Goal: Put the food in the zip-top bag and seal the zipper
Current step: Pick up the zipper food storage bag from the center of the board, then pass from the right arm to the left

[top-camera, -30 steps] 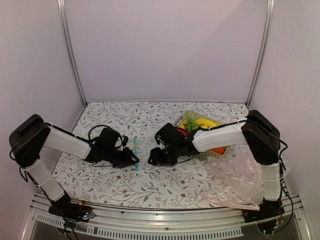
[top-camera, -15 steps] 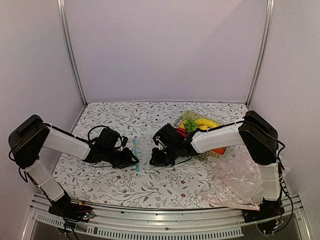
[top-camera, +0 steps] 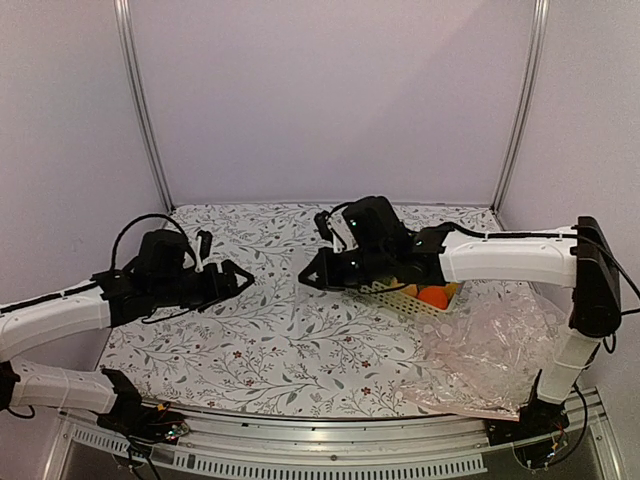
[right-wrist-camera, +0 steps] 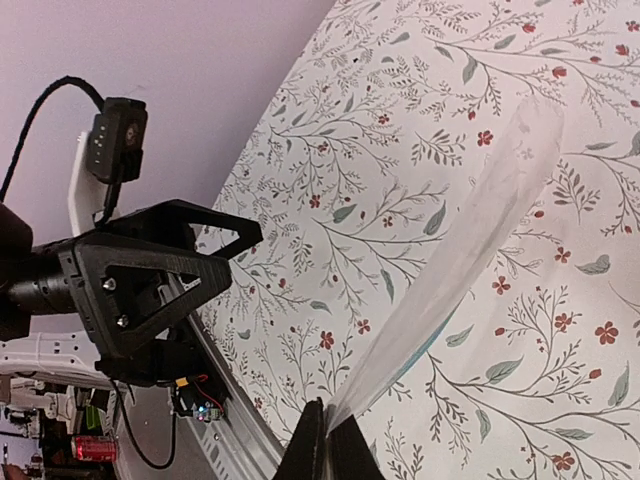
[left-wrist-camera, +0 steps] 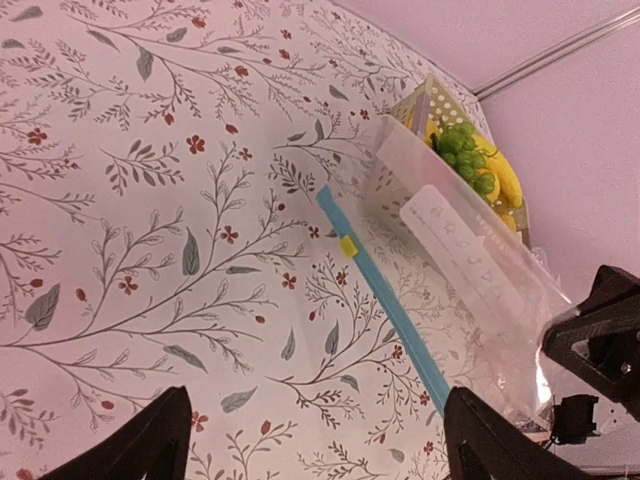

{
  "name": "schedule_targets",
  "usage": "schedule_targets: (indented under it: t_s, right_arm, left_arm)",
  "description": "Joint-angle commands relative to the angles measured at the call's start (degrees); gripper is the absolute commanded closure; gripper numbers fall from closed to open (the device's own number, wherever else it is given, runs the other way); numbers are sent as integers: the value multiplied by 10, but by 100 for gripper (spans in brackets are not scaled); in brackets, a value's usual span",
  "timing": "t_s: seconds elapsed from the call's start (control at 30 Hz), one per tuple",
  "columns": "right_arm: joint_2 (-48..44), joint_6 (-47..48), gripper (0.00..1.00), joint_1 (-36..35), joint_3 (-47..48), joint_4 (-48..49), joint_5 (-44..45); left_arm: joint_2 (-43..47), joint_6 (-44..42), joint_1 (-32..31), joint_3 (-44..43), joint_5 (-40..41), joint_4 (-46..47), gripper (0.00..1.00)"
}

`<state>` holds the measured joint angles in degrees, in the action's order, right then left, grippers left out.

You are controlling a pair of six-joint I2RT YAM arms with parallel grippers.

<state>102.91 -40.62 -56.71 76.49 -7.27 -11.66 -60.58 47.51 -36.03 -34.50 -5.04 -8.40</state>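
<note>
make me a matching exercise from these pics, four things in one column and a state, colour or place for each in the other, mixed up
1 left gripper
2 right gripper
3 zipper
4 green grapes

a in the basket
b open
c light blue
d shut on the zip-top bag

Pairs: 1-b; 2-d; 3-c; 4-a

The bench (left-wrist-camera: 150,200) is white, printed with grey-green leafy sprigs and small red flowers. The zip-top bag (left-wrist-camera: 470,270) is clear, its zipper (left-wrist-camera: 390,320) light blue with a yellow slider (left-wrist-camera: 348,246). The grapes (left-wrist-camera: 462,160) are green, the basket (left-wrist-camera: 418,105) cream, the plastic sheet (top-camera: 480,350) pinkish clear.
</note>
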Motion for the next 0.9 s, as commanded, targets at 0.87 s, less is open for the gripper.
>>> schedule_targets:
  t_s: [0.87]
  right_arm:
    - [-171,50,95,-7,-19,53,-64]
  left_arm:
    - [52,24,52,-55,-248,139,0]
